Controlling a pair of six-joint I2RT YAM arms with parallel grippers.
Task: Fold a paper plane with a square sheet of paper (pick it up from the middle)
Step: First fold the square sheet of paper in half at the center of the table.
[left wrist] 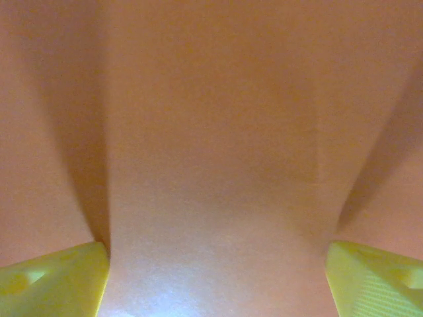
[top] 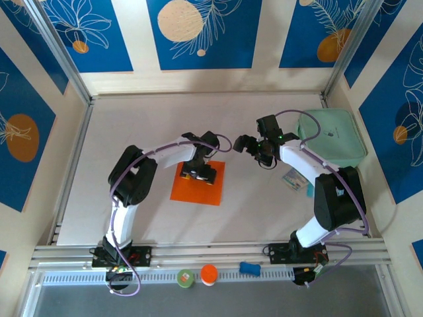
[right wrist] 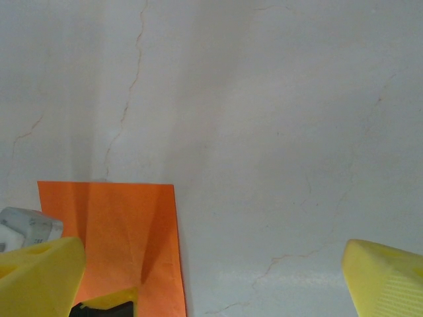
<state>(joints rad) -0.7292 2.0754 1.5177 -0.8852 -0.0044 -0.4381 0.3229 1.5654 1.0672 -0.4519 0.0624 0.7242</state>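
One matte orange square sheet, softly creased, mid counter; left jaws wide on it, right jaws wide.

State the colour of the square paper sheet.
Square paper sheet: plain bright orange, clearest from top external.

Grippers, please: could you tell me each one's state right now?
Left gripper: open, down on the paper.
Right gripper: open, empty.
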